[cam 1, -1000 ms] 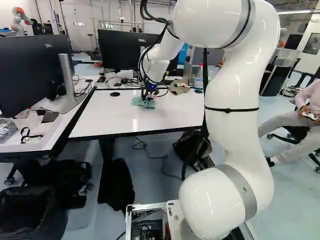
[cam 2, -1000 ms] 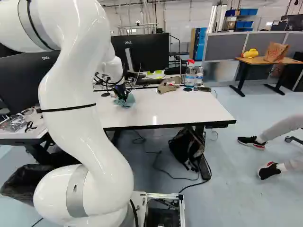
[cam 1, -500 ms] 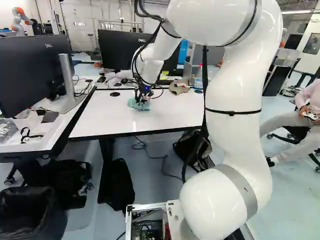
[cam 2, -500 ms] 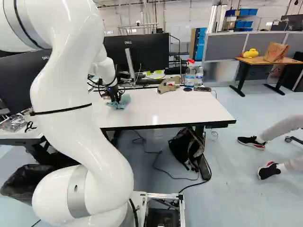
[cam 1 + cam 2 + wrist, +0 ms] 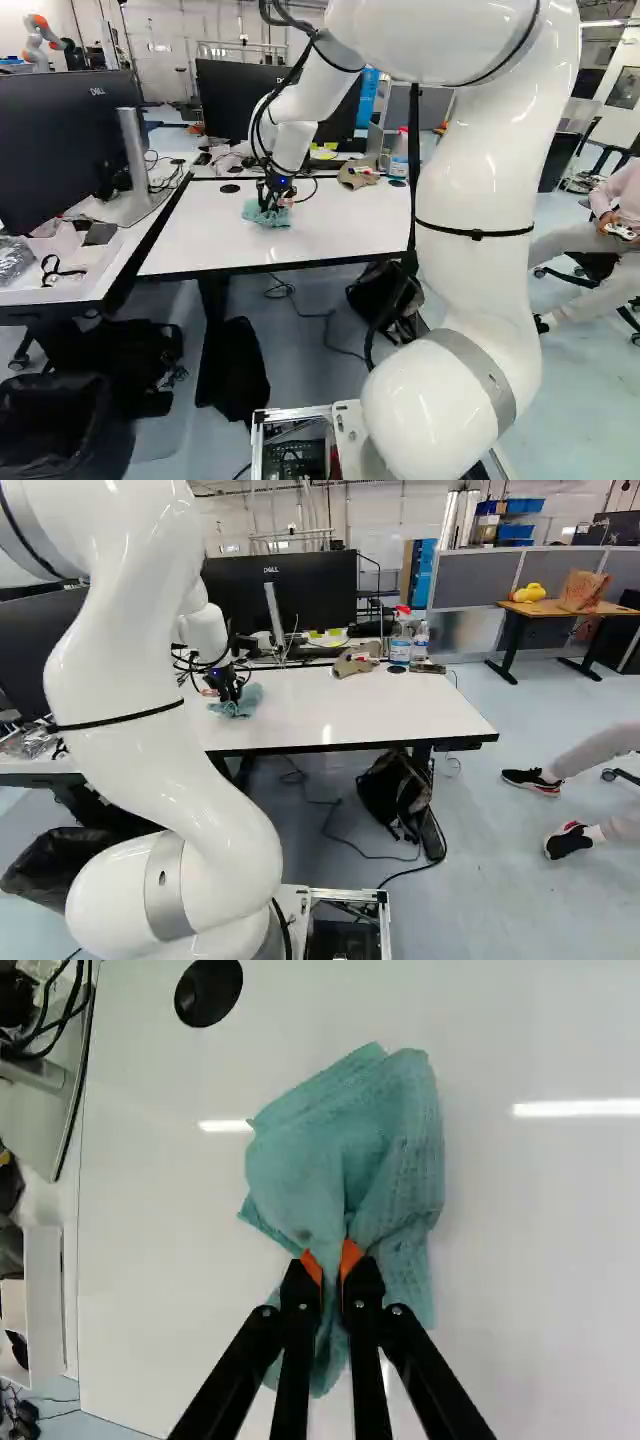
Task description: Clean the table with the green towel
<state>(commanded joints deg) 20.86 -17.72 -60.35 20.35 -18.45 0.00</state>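
Observation:
My gripper (image 5: 272,200) is low over the white table (image 5: 330,235) in the left base view, toward the table's left part. In the wrist view the gripper (image 5: 332,1265) is shut on the green towel (image 5: 335,1155), a bunched fold of it pinched between the orange pads. The cloth spreads crumpled on the tabletop ahead of the fingers and under them. In the right base view the towel (image 5: 240,702) shows beside the fingers, partly hidden by them.
A brown cloth (image 5: 357,661), a spray bottle (image 5: 401,638) and a water bottle (image 5: 421,640) stand or lie at the table's back. Monitors (image 5: 262,100) rise behind. A black round cap (image 5: 208,990) sits in the tabletop. Another robot (image 5: 42,42) stands far off.
The arm has swung left in the base views and a little nearer, dragging the gripped towel along the tabletop with it. The base has not moved.

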